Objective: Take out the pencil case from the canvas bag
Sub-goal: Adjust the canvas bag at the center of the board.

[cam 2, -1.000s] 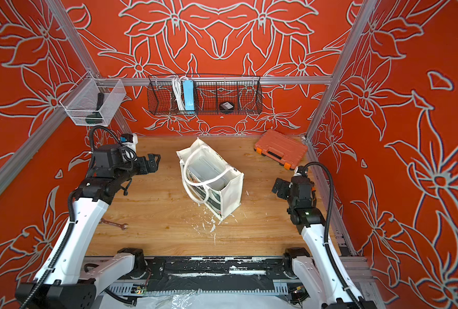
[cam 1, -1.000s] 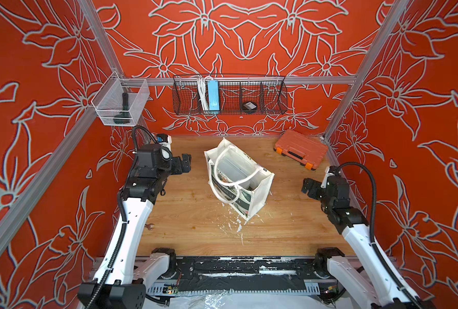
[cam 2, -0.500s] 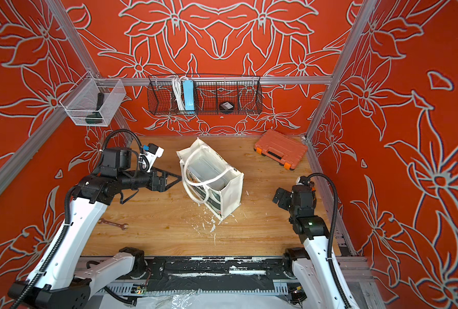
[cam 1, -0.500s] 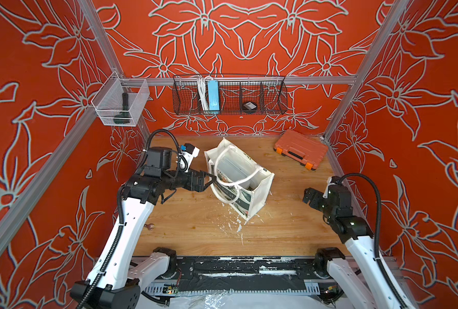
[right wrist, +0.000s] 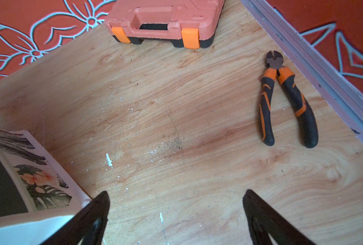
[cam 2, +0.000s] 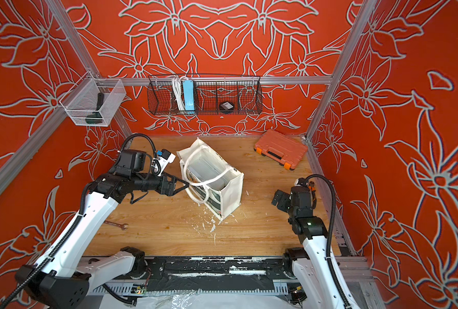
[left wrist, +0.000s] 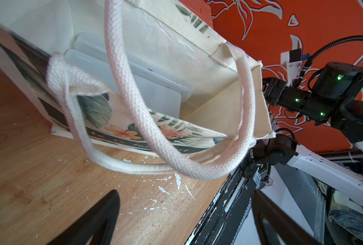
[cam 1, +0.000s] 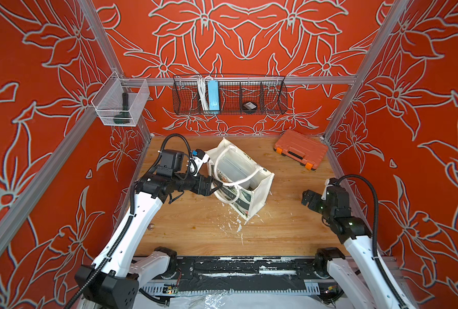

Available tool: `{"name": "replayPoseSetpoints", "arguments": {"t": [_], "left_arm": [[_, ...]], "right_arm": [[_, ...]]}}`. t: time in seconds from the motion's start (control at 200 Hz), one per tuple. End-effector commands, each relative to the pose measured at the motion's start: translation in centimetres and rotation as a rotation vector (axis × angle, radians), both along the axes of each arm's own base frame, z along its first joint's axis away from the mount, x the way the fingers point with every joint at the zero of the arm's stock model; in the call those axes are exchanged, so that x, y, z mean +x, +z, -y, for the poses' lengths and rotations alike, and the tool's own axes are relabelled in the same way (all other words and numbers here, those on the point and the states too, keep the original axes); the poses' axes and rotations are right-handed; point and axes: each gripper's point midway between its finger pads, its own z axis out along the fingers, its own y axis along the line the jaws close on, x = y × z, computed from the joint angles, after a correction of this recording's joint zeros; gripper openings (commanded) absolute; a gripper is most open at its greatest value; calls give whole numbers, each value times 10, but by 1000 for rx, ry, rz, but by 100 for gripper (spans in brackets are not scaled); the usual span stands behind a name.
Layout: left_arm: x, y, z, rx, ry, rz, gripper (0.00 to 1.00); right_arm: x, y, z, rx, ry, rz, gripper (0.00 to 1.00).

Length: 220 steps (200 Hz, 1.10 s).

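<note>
The canvas bag (cam 1: 260, 192) (cam 2: 232, 192) stands open in the middle of the wooden table, its white rope handles (left wrist: 134, 106) drooping over the left side. A frosted pencil case (left wrist: 134, 84) (cam 1: 236, 168) stands inside it against the far wall. My left gripper (cam 1: 216, 188) (cam 2: 186, 185) (left wrist: 184, 194) is open, its tips just short of the handle loops, with nothing between them. My right gripper (cam 1: 307, 198) (cam 2: 277, 198) (right wrist: 175, 193) is open over bare wood to the right of the bag; a corner of the bag (right wrist: 38, 180) lies beside one finger.
An orange tool case (cam 1: 300, 151) (right wrist: 161, 19) lies at the back right. Orange-and-black pliers (right wrist: 282, 99) lie near the right wall rail. A small wrench (cam 2: 115, 224) lies under the left arm. A wire basket (cam 1: 229, 96) and a clear bin (cam 1: 121, 103) hang on the walls.
My left arm has swung from the left wall across to the bag's handles, gripper still open. My right arm has pulled back a little toward the front.
</note>
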Motion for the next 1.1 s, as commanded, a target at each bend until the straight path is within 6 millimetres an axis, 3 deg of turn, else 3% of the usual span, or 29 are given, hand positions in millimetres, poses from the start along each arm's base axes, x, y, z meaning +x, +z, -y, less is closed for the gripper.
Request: {"name": "replayPoseSetpoints", "arguments": {"t": [0.0, 0.205, 0.36, 0.49, 0.736, 0.856, 1.096], "left_arm": [[13, 9, 6, -43, 27, -2, 95], [25, 4, 9, -40, 47, -35, 91], [29, 3, 10, -50, 61, -20, 79], [29, 2, 13, -49, 58, -28, 64], [31, 2, 15, -43, 61, -43, 21], [33, 14, 14, -37, 77, -18, 8], [43, 60, 14, -75, 115, 40, 7]], "right_arm": [[-7, -11, 1, 0, -6, -37, 98], [-10, -9, 5, -4, -33, -27, 98], [-11, -8, 6, -9, -38, -25, 98], [-12, -7, 9, -22, -50, -23, 98], [-13, -6, 11, -25, -57, -13, 98], [-13, -5, 11, -25, -58, -7, 98], [-14, -4, 13, -35, -65, -3, 98]]}}
